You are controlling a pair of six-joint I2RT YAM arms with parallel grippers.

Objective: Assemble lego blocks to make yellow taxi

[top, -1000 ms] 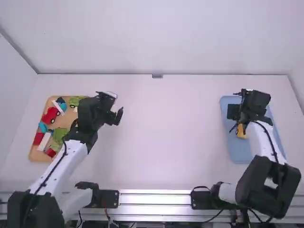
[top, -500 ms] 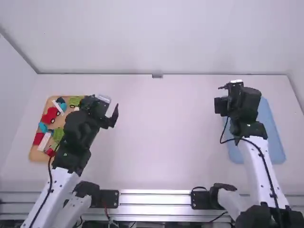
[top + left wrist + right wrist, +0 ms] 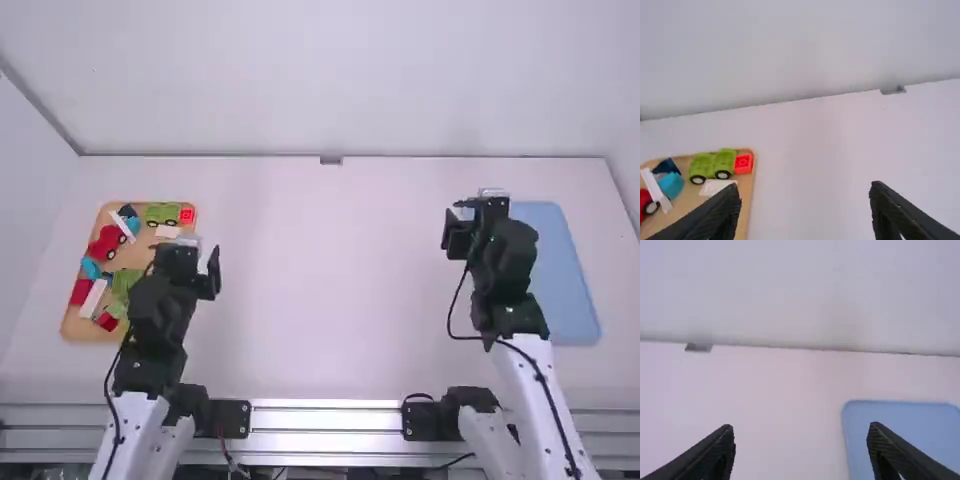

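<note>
High view | left gripper (image 3: pixel 187 262) near tan tray (image 3: pixel 74 326) | right gripper (image 3: pixel 477 230) near blue tray (image 3: pixel 565 285) | both: fingers (image 3: pixel 892 210) parted

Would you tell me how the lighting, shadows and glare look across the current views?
High view: soft, even light on the table, bright reflections along the metal rail, no hard-edged shadows there. Left wrist view: gentle shading on the wall, no obvious glare on the tan tray. Right wrist view: blue tray evenly lit.
</note>
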